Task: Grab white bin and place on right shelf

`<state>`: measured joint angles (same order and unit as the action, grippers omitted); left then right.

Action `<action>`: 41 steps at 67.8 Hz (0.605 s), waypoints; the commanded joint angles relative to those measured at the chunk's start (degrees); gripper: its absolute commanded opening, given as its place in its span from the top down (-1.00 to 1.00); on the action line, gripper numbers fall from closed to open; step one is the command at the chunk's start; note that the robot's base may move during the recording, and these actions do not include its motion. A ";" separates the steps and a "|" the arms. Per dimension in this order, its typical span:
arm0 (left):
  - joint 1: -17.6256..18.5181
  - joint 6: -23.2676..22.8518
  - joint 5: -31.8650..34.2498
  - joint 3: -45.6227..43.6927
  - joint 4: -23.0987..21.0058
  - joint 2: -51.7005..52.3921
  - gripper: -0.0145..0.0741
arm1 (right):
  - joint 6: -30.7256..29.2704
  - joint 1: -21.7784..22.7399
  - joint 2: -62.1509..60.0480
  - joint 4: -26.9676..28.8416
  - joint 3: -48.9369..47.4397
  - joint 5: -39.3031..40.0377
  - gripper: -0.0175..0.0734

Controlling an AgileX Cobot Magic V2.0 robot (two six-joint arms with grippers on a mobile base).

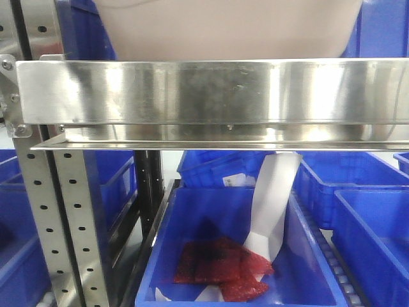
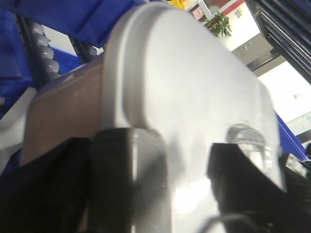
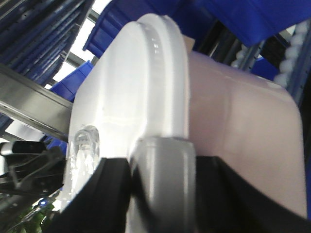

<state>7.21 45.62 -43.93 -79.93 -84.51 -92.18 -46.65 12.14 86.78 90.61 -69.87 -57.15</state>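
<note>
Nearest in both wrist views: each gripper is clamped on the thick rim of the large pale pinkish-white translucent plastic bin w/ glossy white lid [image 2: 194, 111]. Left gripper [image 2: 148, 179] has its grey fingers [image 2: 146, 170] pinched over the rim edge, lid side one way, pinkish wall the other; right gripper [image 3: 163, 189] does the same at the opposite end, fingers [image 3: 163, 179] closed tight on the rim. So the bin hangs between the two arms, long axis running left–right, neither arm nearer.

Further out, front view: the bin's pale underside [image 1: 236, 32] shows just above and behind the broad shiny stainless front rail of the right shelf [image 1: 211, 93]; whether it rests on the shelf I can't tell. My guess: the move turns on carrying it fwd past that rail, level, both ends together.

Below the rail, blue plastic bins [image 1: 236, 256], one w/ red mesh bags [image 1: 220, 265].
</note>
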 commanded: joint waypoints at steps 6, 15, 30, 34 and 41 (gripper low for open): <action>1.34 0.54 -3.04 -2.08 -4.79 2.88 -0.34 | -1.07 -0.95 -1.31 5.87 -2.31 -2.96 -0.68; 1.34 0.54 -1.83 -2.08 -4.02 2.88 -0.34 | -1.45 -0.95 -1.23 4.98 -2.31 1.96 -0.69; 1.34 0.54 1.11 -2.08 -3.27 2.88 -0.34 | -1.40 -0.84 -1.23 -2.33 -2.31 8.57 -0.69; 1.34 0.54 1.95 -2.08 -1.86 2.88 -0.34 | -1.40 -0.59 -1.23 -2.34 -2.31 9.97 -0.69; 1.34 0.54 2.59 -2.08 0.05 2.88 -0.34 | -1.40 0.88 -1.23 -2.34 -2.31 11.22 -0.69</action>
<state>8.16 45.62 -42.10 -79.93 -81.89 -92.18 -47.14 11.76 87.96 84.99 -69.87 -46.37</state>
